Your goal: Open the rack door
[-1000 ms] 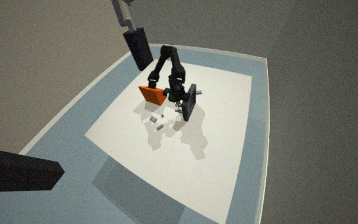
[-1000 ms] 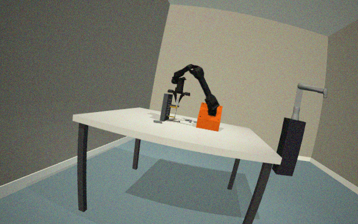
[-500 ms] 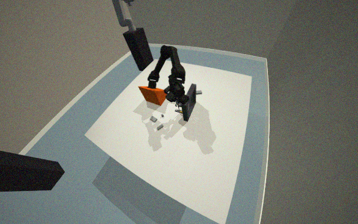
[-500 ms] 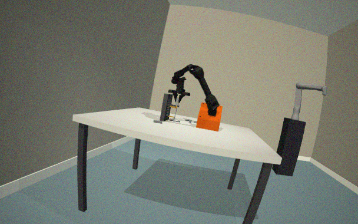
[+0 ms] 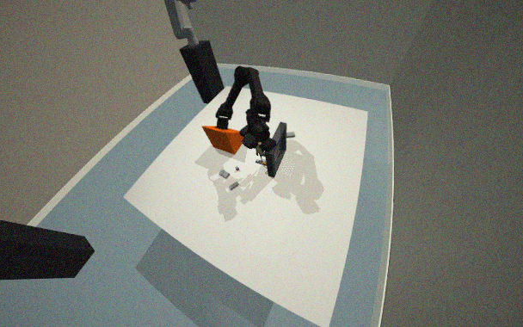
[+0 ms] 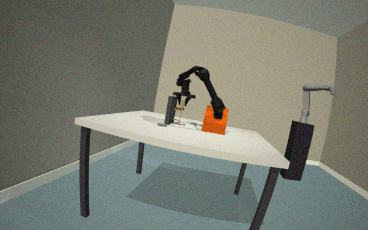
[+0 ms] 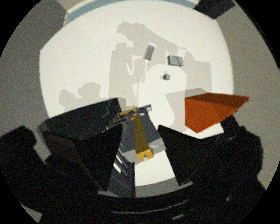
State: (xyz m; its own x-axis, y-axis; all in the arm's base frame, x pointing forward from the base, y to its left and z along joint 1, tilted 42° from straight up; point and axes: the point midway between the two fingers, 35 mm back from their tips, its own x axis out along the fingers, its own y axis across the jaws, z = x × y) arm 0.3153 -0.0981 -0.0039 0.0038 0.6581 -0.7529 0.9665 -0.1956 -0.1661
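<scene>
The dark rack (image 5: 273,150) (image 6: 170,110) (image 7: 81,120) stands upright on the white table (image 5: 247,241) (image 6: 131,133), its perforated side toward the handle. Door and frame cannot be told apart, and no gap shows. The upright handle (image 6: 182,106) (image 7: 142,137), grey with yellow parts, stands at the side of the rack. My gripper (image 6: 183,104) (image 7: 140,127) points down over the handle's top and is open. The handle lies between the two spread fingers, with space at both sides in the wrist view. One finger is close to the rack; contact cannot be told. In the top view the gripper body hides most of the handle.
The orange block (image 5: 225,139) (image 6: 215,121) (image 7: 211,110) stands under my arm's base. Small grey pieces (image 5: 224,173) (image 5: 234,186) (image 7: 175,60) lie on the table near the handle's side. Another grey piece (image 5: 290,134) lies behind the rack. A grey arm on a black pedestal (image 5: 201,70) (image 6: 298,151) stands beyond the table.
</scene>
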